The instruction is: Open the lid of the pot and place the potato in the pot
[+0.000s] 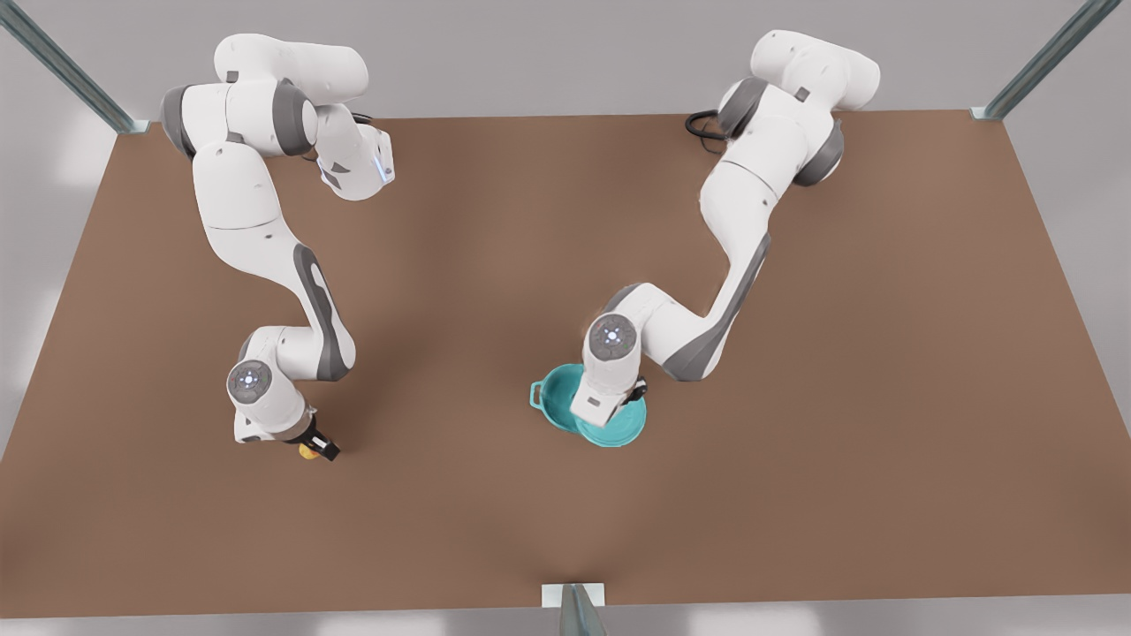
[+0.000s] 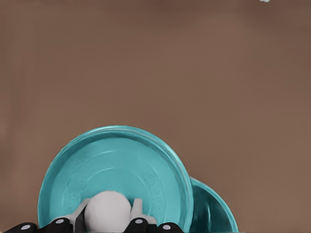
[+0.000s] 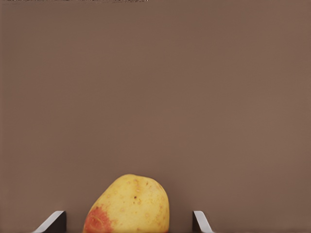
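Two arms bent down over the brown table. At centre frame the left gripper had its jaws clamped on the white knob of the pot lid, held partly off the pot. At lower left the right gripper straddled the potato, jaws apart, not touching it.
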You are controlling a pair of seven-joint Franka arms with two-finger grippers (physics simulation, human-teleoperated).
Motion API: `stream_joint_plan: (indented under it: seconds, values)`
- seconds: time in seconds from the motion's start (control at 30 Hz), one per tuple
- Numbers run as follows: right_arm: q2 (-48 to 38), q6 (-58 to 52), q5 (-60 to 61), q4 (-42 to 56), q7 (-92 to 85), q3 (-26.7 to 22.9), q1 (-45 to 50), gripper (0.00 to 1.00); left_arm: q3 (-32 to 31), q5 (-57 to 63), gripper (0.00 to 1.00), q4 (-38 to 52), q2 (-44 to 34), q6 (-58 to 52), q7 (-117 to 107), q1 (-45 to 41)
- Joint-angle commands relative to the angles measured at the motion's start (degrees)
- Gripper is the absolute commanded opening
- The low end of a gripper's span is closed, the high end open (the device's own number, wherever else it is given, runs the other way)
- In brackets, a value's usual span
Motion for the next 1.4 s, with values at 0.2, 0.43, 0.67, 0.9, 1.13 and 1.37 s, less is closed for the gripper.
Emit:
stream_joint_plan:
  seconds: [0.2, 0.43, 0.67, 0.9, 1.13, 1.37]
  values:
    - [-0.6, 0.5, 0.0, -0.1, 2.9, 0.0, -0.1, 0.8, 0.1, -0.4, 0.46, 0.0, 7.2, 9.4, 19.7, 8.9]
    - [-0.5, 0.5, 0.1, -0.1, 2.9, -0.1, -0.1, 0.76, -0.1, -7.0, 1.0, -1.6, -13.5, -26.2, 47.3, 19.8]
    - [-0.5, 0.6, 0.0, -0.1, 3.0, 0.0, -0.1, 0.67, 0.4, -14.4, 1.0, -27.7, -39.1, -13.3, 54.9, 30.7]
    - [-1.4, 0.3, 0.0, -0.7, 3.0, 0.0, -0.1, 0.59, 0.3, -14.6, 1.0, -27.7, -37.8, -13.3, 54.2, 30.4]
    - [-6.6, -6.9, 0.1, -0.9, 4.7, 0.0, 1.0, 0.58, 0.3, -14.4, 1.0, -27.7, -37.8, -13.3, 54.3, 30.5]
    - [-13.3, -21.0, 0.1, 2.4, 19.4, 0.1, 9.7, 0.58, 0.3, -14.4, 1.0, -27.8, -37.8, -13.3, 54.2, 30.3]
